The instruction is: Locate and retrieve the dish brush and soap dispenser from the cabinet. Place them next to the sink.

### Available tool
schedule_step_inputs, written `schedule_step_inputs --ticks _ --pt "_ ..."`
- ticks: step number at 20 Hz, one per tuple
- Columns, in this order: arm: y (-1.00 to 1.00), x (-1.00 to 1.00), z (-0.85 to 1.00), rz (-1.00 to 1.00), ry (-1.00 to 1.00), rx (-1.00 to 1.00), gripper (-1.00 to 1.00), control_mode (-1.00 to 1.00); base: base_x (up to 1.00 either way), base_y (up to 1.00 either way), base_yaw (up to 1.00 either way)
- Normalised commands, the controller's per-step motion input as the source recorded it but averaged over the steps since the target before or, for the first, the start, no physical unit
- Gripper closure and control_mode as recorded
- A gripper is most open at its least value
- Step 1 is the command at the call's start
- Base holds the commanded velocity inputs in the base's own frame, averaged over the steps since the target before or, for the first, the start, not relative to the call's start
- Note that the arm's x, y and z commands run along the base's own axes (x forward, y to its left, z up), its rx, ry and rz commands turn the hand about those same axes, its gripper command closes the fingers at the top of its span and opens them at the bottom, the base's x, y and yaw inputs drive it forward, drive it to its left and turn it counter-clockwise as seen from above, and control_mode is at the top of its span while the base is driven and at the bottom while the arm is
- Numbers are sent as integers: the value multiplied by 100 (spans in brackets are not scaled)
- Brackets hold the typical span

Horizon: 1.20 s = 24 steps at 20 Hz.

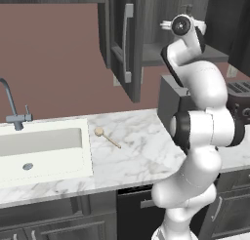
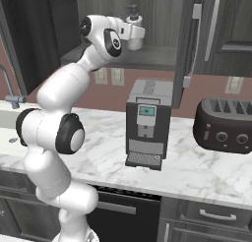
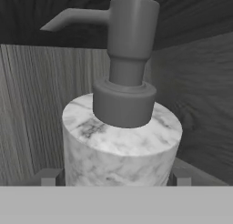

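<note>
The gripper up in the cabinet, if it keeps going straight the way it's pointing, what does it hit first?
Most likely the soap dispenser: the gripper is open with a fingertip on either side of the marbled body. Behind the bottle is the cabinet back wall.

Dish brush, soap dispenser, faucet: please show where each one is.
dish brush (image 1: 107, 137), left base view, on its thin handle.
soap dispenser (image 3: 122, 148), hand view, on its marbled body.
faucet (image 1: 10, 103), left base view, on its curved neck.
</note>
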Motion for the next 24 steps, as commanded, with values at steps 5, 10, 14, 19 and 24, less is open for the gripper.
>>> schedule_step_inputs --ticks 5,10,14,19,24 --pt "2 -23 5 -2 0 0 100 -100 0 0 0" --pt "5 -30 0 -2 2 0 100 -100 0 0 0" --pt "12 -29 0 -3 3 0 100 -100 0 0 0" --pt "16 -35 0 -2 5 0 100 -100 0 0 0" --pt "10 -42 0 -1 3 0 100 -100 0 0 0"
